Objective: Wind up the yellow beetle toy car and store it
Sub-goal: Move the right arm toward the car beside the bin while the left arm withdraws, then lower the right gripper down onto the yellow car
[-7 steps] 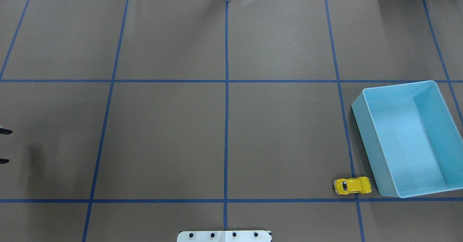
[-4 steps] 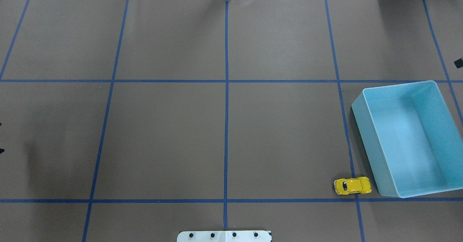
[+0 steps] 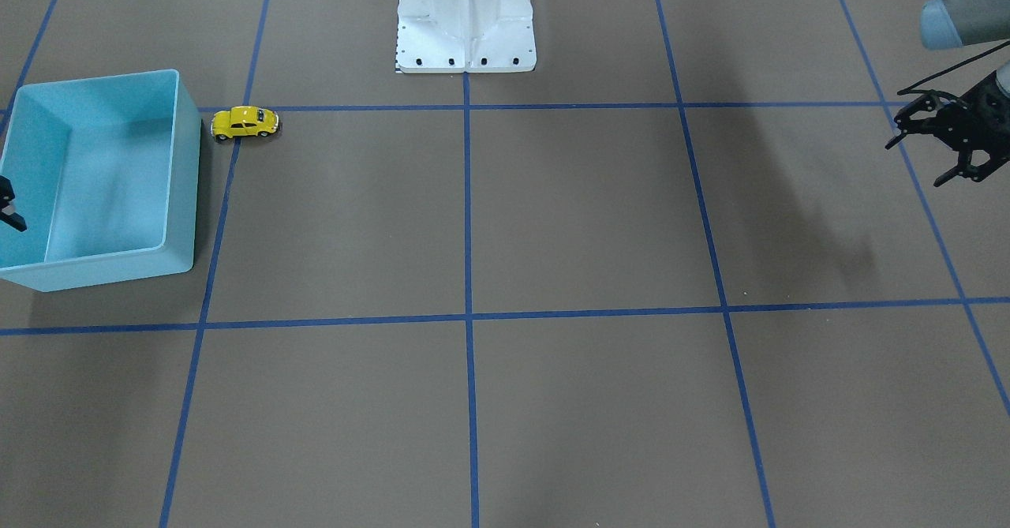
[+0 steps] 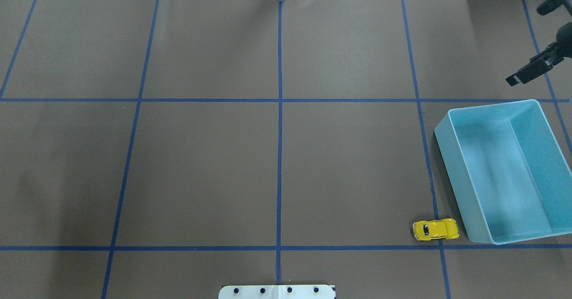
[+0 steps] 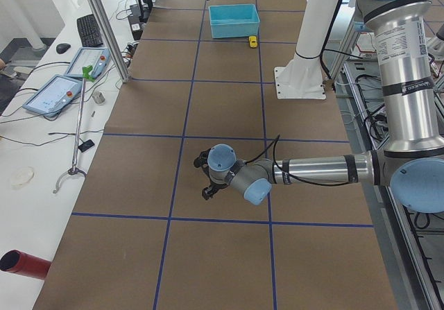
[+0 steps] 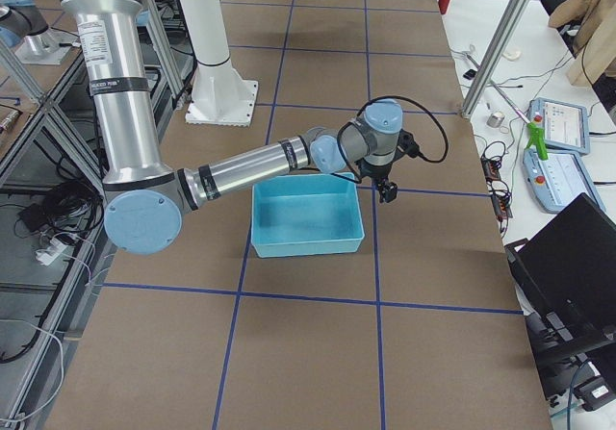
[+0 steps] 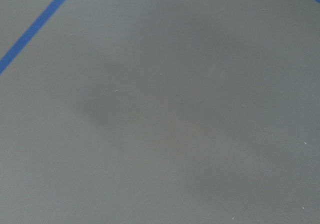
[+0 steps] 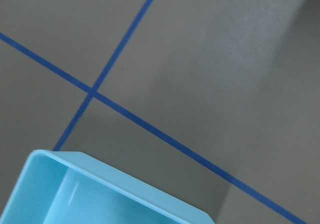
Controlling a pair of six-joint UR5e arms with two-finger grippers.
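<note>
The yellow beetle toy car (image 4: 435,229) stands on its wheels on the brown table, just left of the near corner of the light blue bin (image 4: 448,165). It also shows in the front view (image 3: 245,122), beside the bin (image 3: 184,181). My right gripper (image 4: 529,42) hovers open and empty beyond the bin's far edge, well away from the car. The right wrist view shows only a corner of the bin (image 8: 100,194). My left gripper (image 3: 913,165) is open and empty, far off at the table's other end. The left wrist view shows bare table.
The bin is empty. The white robot pedestal (image 3: 465,15) stands at the table's middle near edge. Blue tape lines (image 4: 279,111) divide the brown mat into squares. A side desk with tablets (image 5: 66,91) and cables runs along the far edge.
The left gripper has moved out of the overhead view at its left edge. The right gripper has come into view at the top right. The car and the bin have not moved.
</note>
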